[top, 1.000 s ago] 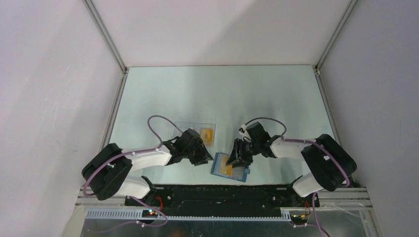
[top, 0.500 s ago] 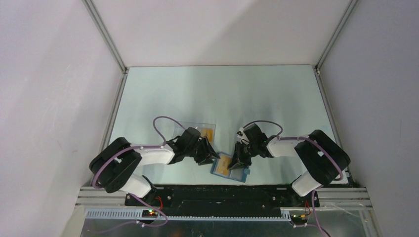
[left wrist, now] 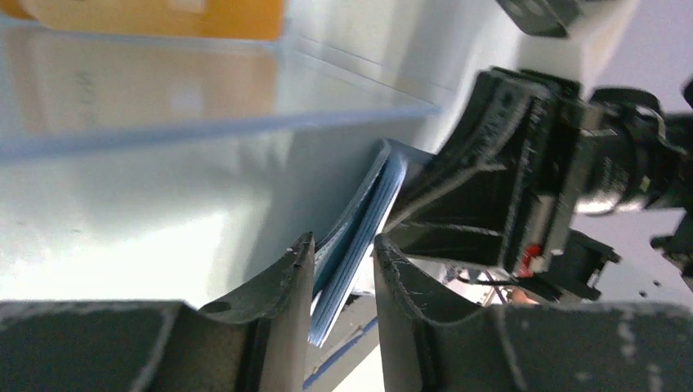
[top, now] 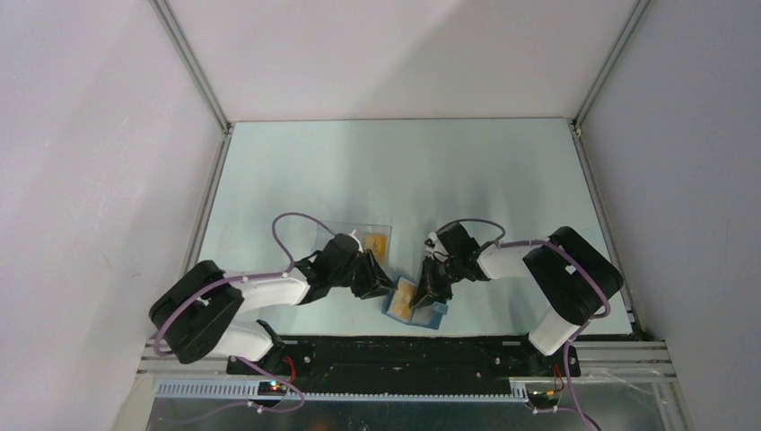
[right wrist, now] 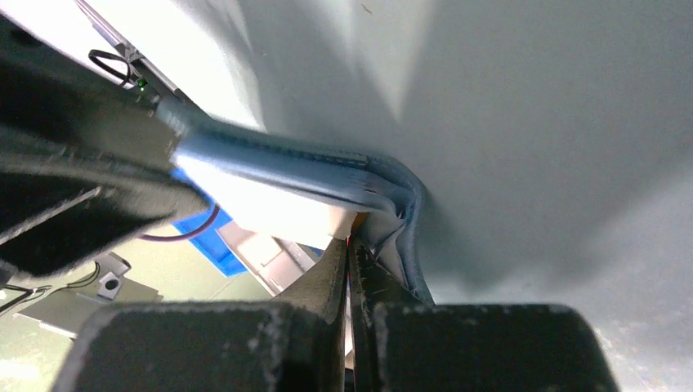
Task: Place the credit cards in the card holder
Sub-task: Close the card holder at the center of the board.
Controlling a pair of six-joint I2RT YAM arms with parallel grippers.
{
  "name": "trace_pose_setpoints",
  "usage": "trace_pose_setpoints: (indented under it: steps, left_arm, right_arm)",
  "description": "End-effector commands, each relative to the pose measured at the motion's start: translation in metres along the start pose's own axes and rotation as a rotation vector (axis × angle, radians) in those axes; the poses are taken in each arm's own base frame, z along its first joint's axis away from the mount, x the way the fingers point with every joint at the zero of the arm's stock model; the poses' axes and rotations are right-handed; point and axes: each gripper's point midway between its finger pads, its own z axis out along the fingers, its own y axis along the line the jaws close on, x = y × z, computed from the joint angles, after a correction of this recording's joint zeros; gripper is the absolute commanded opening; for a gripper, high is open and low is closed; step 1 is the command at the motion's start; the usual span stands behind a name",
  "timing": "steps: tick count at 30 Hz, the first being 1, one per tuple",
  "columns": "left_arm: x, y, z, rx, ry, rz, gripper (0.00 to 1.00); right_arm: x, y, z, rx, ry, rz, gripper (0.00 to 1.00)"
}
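Two credit cards [top: 378, 243] [top: 406, 295], blue holder [top: 437, 313]

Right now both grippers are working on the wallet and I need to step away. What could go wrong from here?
1. The left gripper is only part closed around a thin edge of the raised card holder. That flap could slip free and fold shut.
2. The right gripper seems to hold the card holder right at the fold. Pushing further might buckle the card holder or shove it along.
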Motion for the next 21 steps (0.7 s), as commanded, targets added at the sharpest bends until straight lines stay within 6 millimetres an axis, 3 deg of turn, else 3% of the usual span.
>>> trace_pose_setpoints:
  steps: [1, 8, 15, 21]
  left_arm:
    - [0.017, -0.062, -0.022, 0.211, 0.060, 0.068, 0.36]
    - [0.031, -0.086, -0.027, 0.272, 0.102, 0.093, 0.40]
    - [0.044, -0.081, 0.000, 0.240, 0.147, 0.079, 0.42]
    - [0.041, -0.078, 0.008, 0.247, 0.127, 0.053, 0.42]
  right_arm:
    - [-0.027, 0.030, 0.004, -0.050, -0.051, -0.123, 0.04]
    - [-0.031, 0.034, -0.002, -0.019, -0.055, -0.161, 0.11]
    - [-0.023, 0.021, -0.019, 0.076, -0.077, -0.213, 0.28]
    - [-0.022, 0.000, -0.027, 0.181, -0.088, -0.233, 0.32]
